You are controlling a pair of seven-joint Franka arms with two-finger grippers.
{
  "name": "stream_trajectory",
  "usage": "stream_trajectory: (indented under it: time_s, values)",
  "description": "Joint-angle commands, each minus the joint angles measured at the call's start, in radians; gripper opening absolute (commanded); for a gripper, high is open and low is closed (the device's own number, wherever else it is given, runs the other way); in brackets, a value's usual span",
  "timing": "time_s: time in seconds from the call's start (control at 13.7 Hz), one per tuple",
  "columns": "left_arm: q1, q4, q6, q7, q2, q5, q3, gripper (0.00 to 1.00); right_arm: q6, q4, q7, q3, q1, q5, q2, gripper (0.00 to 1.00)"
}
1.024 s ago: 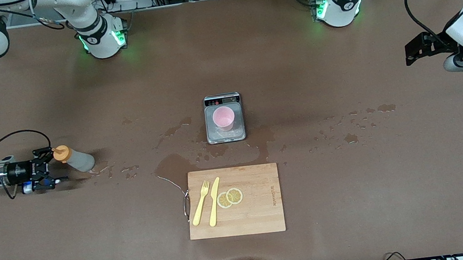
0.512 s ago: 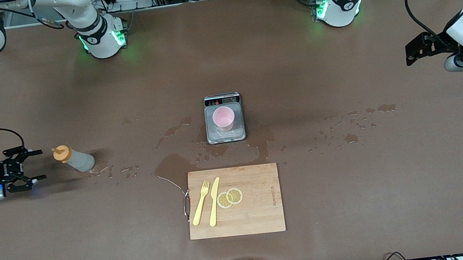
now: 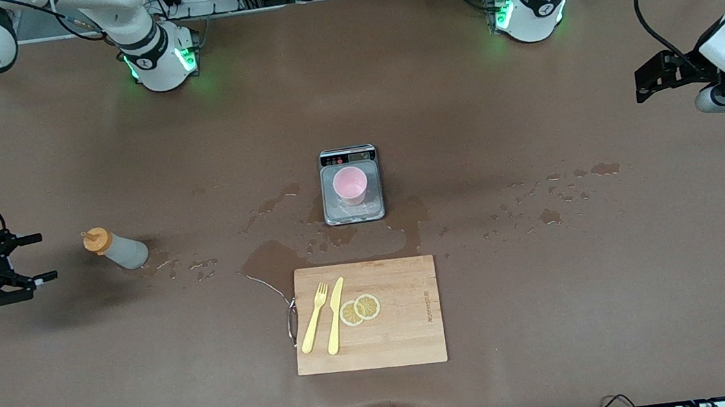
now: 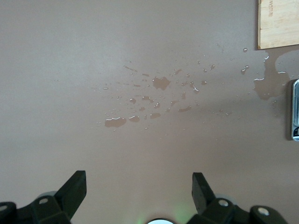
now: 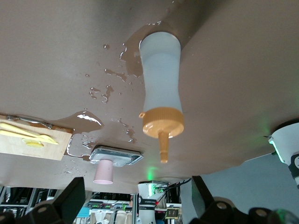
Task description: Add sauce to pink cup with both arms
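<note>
**A:** Front view first. Noticed any change from a second ago?

**B:** Found the right tool (image 3: 40, 257) drawn back from the sauce (image 3: 116, 249). Had been right at the orange cap then; now well apart, toward the right arm's end of the table (image 3: 560, 345), fingers spread wide, gripping nothing. Saw the sauce standing in the same spot.

**A:** And the left tool (image 3: 642, 86)?

**B:** Unmoved, waiting over the left arm's end. Saw the pink cup (image 3: 350, 185) upright on the scale (image 3: 347, 155) mid-table; could not tell its contents. Nearer the camera, spotted a cutting board (image 3: 406, 336) carrying a fork (image 3: 314, 318), a knife (image 3: 335, 315) and lemon slices (image 3: 360, 308).

**A:** Left wrist view?

**B:** Showed the left tool (image 4: 138, 179) wide open and empty over spills (image 4: 159, 83) on bare table.

**A:** Right wrist view?

**B:** Showed the right tool (image 5: 138, 186) open, clear of the sauce (image 5: 161, 88). Made out greyish-white contents through the bottle wall. Caught the pink cup (image 5: 104, 171) on the scale (image 5: 117, 155) farther off.
</note>
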Motion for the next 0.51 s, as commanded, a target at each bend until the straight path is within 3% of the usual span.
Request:
stream_trajectory:
  time_s: [0.0,0.44]
  values:
    - [0.005,0.002,0.003,0.01,-0.002,-0.015,-0.001,1.0,-0.018,-0.003,0.004,0.005,-0.009,-0.031,-0.045,1.0]
    - [-0.001,0.002,0.002,0.01,-0.005,-0.017,-0.001,1.0,-0.053,-0.003,0.004,0.003,0.03,-0.038,-0.096,1.0]
